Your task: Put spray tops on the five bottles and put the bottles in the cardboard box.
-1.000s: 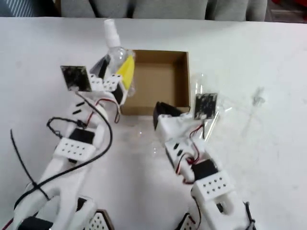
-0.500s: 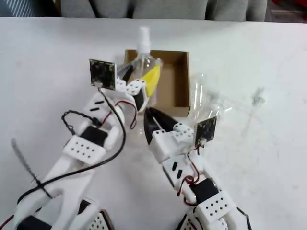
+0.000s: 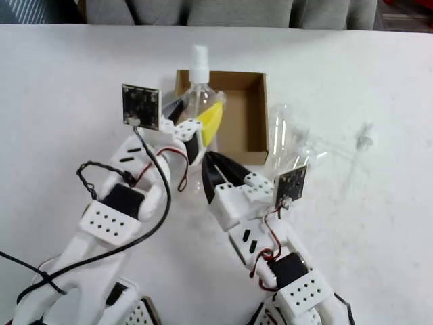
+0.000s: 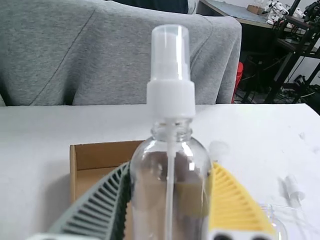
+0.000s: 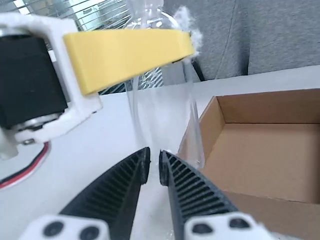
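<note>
bottle over cardboard box, spare bottles right

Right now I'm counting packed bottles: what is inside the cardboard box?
The box floor that shows is bare cardboard, with no bottles. In the high view, the side beneath the bottle held in the left pincer is covered.

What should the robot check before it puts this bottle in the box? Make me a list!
1. Spray top on the bottle: ok.
2. Left gripper shut on the bottle: ok.
3. Room in the cardboard box: ok.
4. Bottle fully over the box: cannot tell.
5. Right gripper out of the way: probably not ok; it sits shut, close to the bottle.
</note>
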